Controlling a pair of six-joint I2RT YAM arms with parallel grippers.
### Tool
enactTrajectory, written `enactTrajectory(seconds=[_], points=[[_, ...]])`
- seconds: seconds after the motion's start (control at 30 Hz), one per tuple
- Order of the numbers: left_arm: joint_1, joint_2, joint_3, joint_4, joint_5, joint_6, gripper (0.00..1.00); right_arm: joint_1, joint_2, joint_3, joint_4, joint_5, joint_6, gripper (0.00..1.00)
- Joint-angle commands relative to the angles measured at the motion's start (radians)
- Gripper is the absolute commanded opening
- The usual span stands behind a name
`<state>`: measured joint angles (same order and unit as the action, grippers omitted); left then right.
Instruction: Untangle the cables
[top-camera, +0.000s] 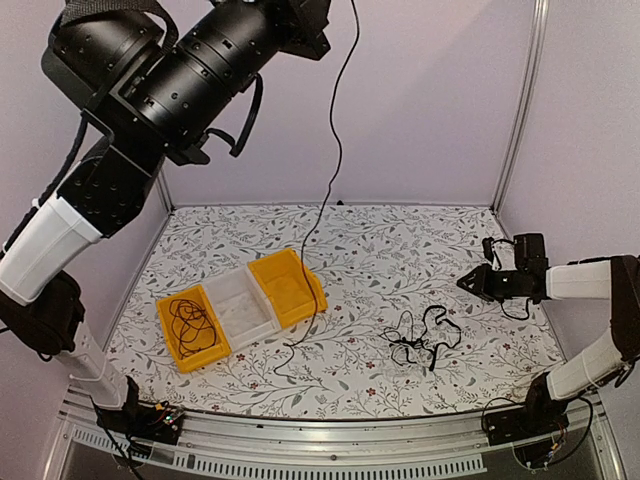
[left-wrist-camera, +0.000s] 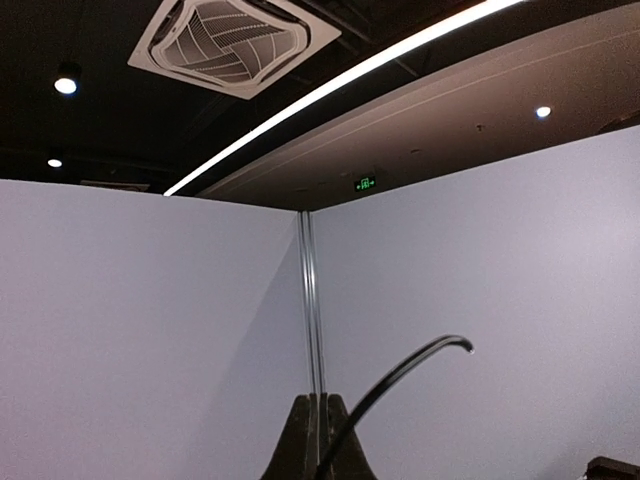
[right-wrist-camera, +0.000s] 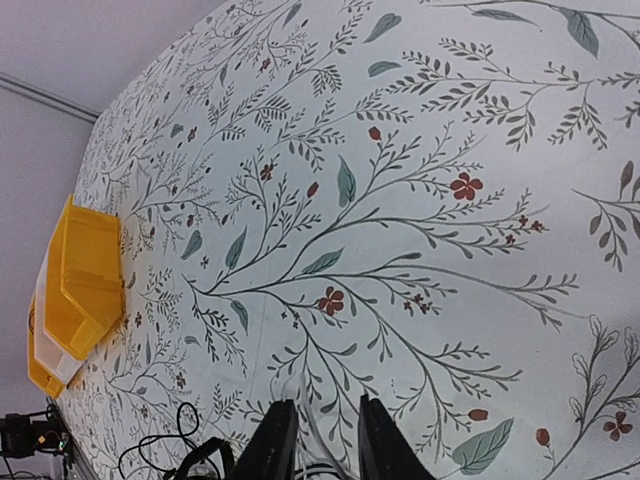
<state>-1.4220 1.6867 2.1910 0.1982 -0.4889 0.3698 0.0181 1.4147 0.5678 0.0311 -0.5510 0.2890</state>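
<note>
Left arm reared high, left gripper (left-wrist-camera: 318, 405) clamped on one hanging cable (left-wrist-camera: 400, 366). Right arm low, right gripper (right-wrist-camera: 327, 408) fingers apart. A second cable (top-camera: 190, 322) lies in one of three bins (top-camera: 245, 300) (two yellow), and a tangle (top-camera: 425, 340) rests on the table (top-camera: 400, 250).

I am looking at a white table cover (top-camera: 400, 240) printed with grey-green leafy vines and small red flowers. Toward 8 o'clock, two yellow bins (top-camera: 280, 285) are flanking a milky translucent bin (top-camera: 240, 305). The cables (top-camera: 425, 340) at 4 o'clock are showing black, as is the hanging cable (top-camera: 335, 150) at 12 o'clock against pale lilac walls (top-camera: 430, 100)
</note>
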Motion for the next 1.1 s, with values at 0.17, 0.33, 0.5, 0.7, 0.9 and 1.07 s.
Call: enactTrajectory(seconds=[0.17,0.33,0.5,0.7,0.9,1.07], points=[[0.023,-0.159,-0.318,0.047,-0.227,-0.116,0.0,0.0,-0.073,0.294,-0.259,-0.186,-0.211,0.64],[0.071,-0.225,-0.43,0.044,-0.332,-0.224,0.0,0.0,-0.063,0.428,-0.415,-0.218,-0.37,0.72],[0.152,-0.268,-0.418,-0.048,-0.332,-0.347,0.0,0.0,-0.075,0.463,-0.475,-0.217,-0.436,0.72],[0.27,-0.243,-0.246,-0.346,-0.255,-0.427,0.0,-0.001,-0.101,0.424,-0.485,-0.22,-0.453,0.72],[0.316,-0.273,-0.254,-0.398,-0.237,-0.448,0.0,0.0,-0.111,0.397,-0.477,-0.224,-0.453,0.72],[0.353,-0.32,-0.367,-0.405,-0.229,-0.495,0.0,0.0,-0.112,0.386,-0.47,-0.229,-0.448,0.72]])
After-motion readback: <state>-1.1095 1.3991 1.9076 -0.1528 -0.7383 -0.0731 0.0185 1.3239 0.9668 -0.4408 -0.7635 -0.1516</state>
